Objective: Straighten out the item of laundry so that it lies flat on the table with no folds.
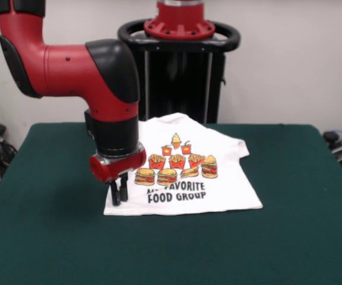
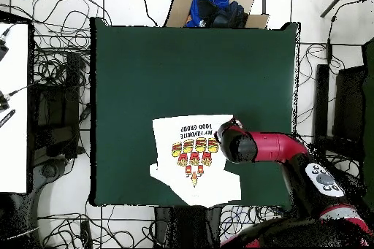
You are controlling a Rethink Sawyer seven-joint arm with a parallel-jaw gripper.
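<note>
The white T-shirt (image 1: pixel 186 178) with burgers, fries, drinks and "FAVORITE FOOD GROUP" lies print up on the dark green table (image 1: pixel 52 237), near the robot's side. Its body looks mostly flat. One sleeve (image 1: pixel 236 148) spreads to the right; the other is hidden behind the arm. My gripper (image 1: pixel 119 199) points straight down at the shirt's near left hem corner, its two black fingers close together with tips on the cloth. No fabric is lifted. In the overhead view the shirt (image 2: pixel 191 155) shows and the arm's red head covers the gripper.
The black pedestal (image 1: pixel 180 71) stands just behind the shirt. In the overhead view an open cardboard box with blue cloth (image 2: pixel 215 9) sits beyond the table's far edge, and cables lie on the floor around the table (image 2: pixel 190 71).
</note>
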